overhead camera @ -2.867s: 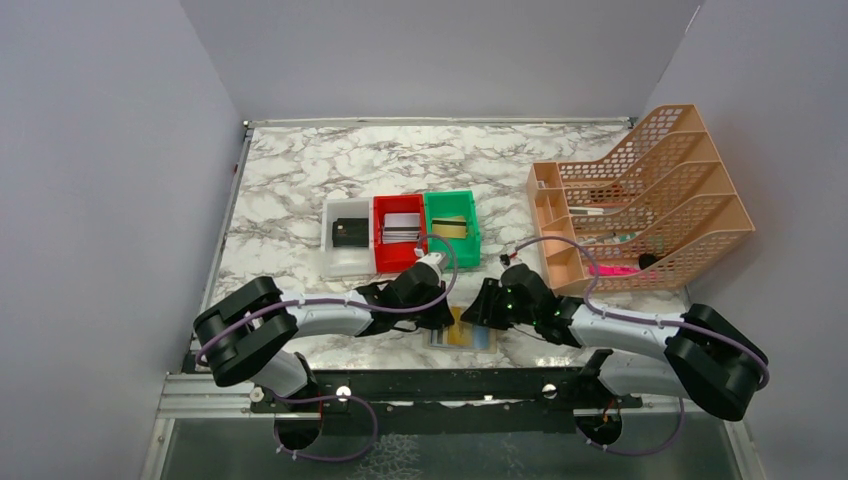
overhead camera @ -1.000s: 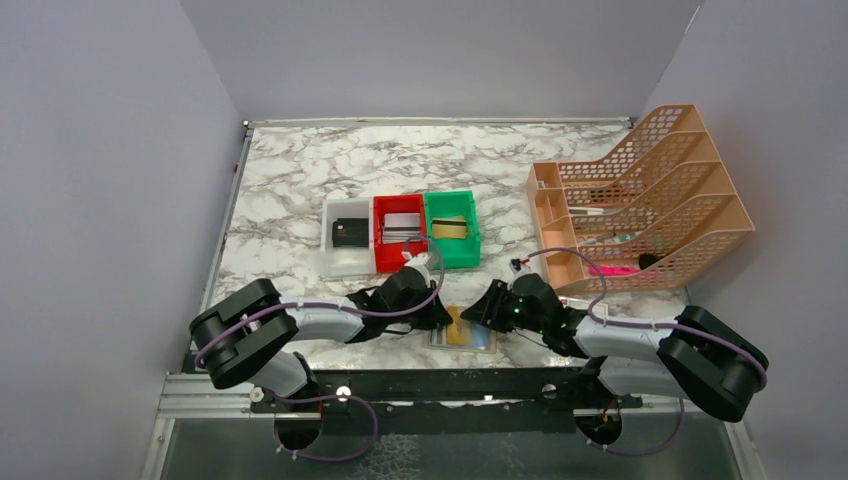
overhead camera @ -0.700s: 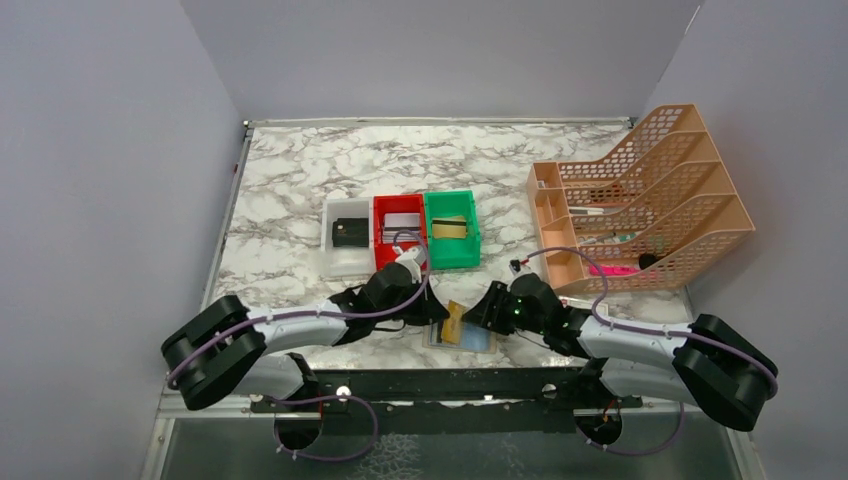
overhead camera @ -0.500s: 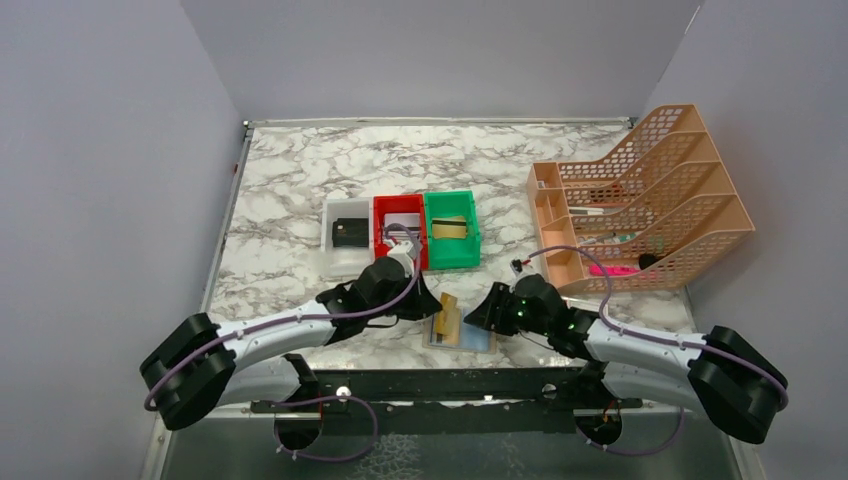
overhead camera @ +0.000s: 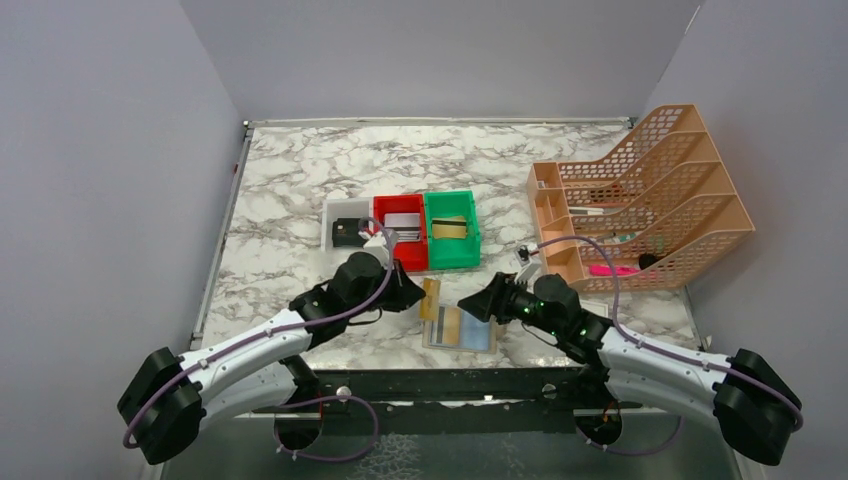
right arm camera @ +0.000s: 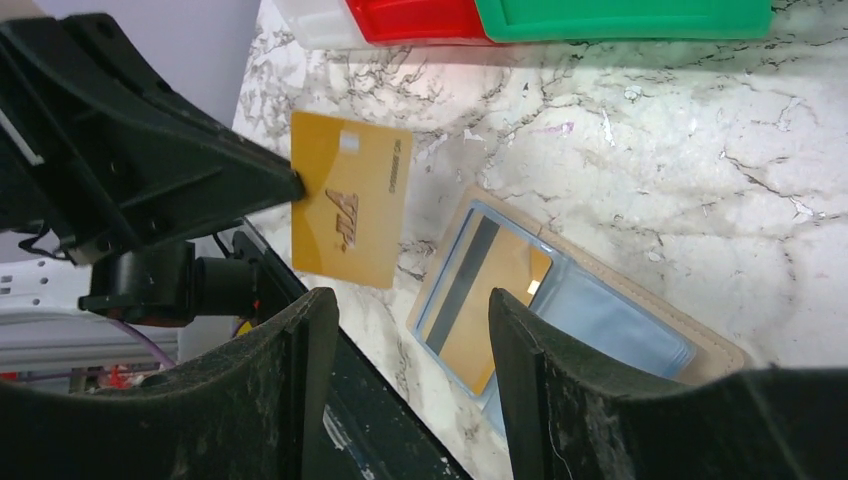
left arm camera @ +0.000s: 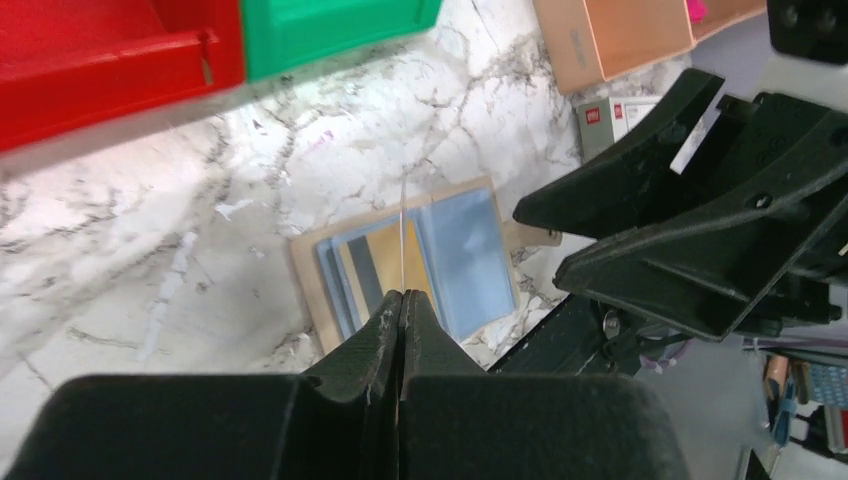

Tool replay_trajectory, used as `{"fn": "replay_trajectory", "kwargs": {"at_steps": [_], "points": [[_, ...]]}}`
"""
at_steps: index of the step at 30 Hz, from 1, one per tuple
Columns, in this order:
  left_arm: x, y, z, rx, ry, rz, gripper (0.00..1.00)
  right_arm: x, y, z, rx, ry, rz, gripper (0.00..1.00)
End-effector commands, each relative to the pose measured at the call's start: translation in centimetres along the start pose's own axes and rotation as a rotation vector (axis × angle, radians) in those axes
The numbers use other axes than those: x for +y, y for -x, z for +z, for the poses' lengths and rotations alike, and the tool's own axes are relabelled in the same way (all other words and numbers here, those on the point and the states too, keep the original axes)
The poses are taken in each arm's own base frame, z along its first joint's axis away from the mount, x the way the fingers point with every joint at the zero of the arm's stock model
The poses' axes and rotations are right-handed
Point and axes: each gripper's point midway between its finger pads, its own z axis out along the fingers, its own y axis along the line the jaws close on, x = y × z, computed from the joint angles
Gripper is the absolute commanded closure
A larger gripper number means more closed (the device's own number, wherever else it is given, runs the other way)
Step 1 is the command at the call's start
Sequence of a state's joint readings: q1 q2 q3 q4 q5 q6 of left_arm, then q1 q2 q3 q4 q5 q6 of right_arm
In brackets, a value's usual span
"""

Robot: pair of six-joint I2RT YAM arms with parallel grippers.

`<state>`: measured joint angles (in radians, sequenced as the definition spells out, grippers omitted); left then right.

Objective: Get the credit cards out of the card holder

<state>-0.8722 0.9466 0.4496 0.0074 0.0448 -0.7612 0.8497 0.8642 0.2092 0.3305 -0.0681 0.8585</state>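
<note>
The card holder (overhead camera: 480, 335) lay open and flat on the marble table (overhead camera: 330, 170), close to the near edge and between my two arms, with its bluish sleeves facing up. A gold card (right arm camera: 350, 210) was out of it, pinched by one edge in the left gripper (overhead camera: 410, 297), whose fingers were clenched tight on the plastic. From the left wrist I saw that card only edge-on, as a thin line. It hung above the table just beside the holder's left side, not touching it. A second card (right arm camera: 490, 300), gold with a dark stripe, sat in the holder's left sleeve. The right gripper (right arm camera: 410, 300) hovered low over the holder's right side with its fingers spread and nothing between them. Farther back stood three bins side by side: a white bin (overhead camera: 345, 240), a red bin (overhead camera: 400, 235) and a green bin (overhead camera: 452, 240), with cards in the red and green ones. A peach file rack (overhead camera: 650, 190) stood at the right edge of the table.
</note>
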Motion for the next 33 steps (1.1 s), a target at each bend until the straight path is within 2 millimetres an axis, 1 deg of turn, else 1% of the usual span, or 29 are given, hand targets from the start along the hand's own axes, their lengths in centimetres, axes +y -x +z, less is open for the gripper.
{"fn": "replay_trajectory", "kwargs": {"at_steps": [1,2,5,7,10,12,16,19,21,26,27,29,33], "points": [[0.7,1.6,-0.5,-0.013,-0.071,-0.028,1.0,0.4,0.0,0.5,0.0,0.028,-0.028,0.39],[0.5,2.0,-0.6,-0.021,-0.105,-0.043,1.0,0.7,-0.3,0.6,0.015,0.048,-0.029,0.39],[-0.1,2.4,-1.0,-0.015,-0.213,-0.083,1.0,2.8,-0.8,0.8,0.058,0.169,-0.031,0.39],[-0.6,2.1,-1.4,0.005,-0.278,-0.106,1.0,3.8,-0.8,1.1,0.081,0.22,-0.038,0.39],[-1.1,1.7,-1.7,0.013,-0.322,-0.11,1.0,5.0,-0.8,1.7,0.122,0.278,-0.038,0.39],[-1.4,1.8,-2.1,0.007,-0.34,-0.106,1.0,5.4,-0.7,2.0,0.136,0.313,-0.017,0.38],[-1.9,1.9,-2.9,-0.022,-0.373,-0.113,1.0,4.7,-0.5,2.8,0.141,0.306,0.038,0.38],[-1.9,1.7,-3.2,-0.032,-0.384,-0.114,1.0,5.8,-0.9,2.9,0.178,0.384,0.055,0.4],[-2.1,1.7,-3.3,-0.036,-0.397,-0.115,1.0,6.6,-1.2,2.9,0.207,0.433,0.065,0.43],[-2.3,1.7,-3.3,-0.038,-0.417,-0.121,1.0,7.4,-1.3,2.9,0.216,0.501,0.076,0.48],[-2.3,1.7,-3.2,-0.036,-0.417,-0.121,1.0,7.5,-1.4,2.9,0.226,0.507,0.08,0.51],[-2.3,1.7,-3.2,-0.033,-0.419,-0.122,1.0,7.4,-1.6,2.9,0.231,0.513,0.085,0.61],[-2.3,1.6,-3.2,-0.033,-0.419,-0.126,1.0,6.8,-1.6,3.0,0.205,0.49,0.108,0.73]]}}
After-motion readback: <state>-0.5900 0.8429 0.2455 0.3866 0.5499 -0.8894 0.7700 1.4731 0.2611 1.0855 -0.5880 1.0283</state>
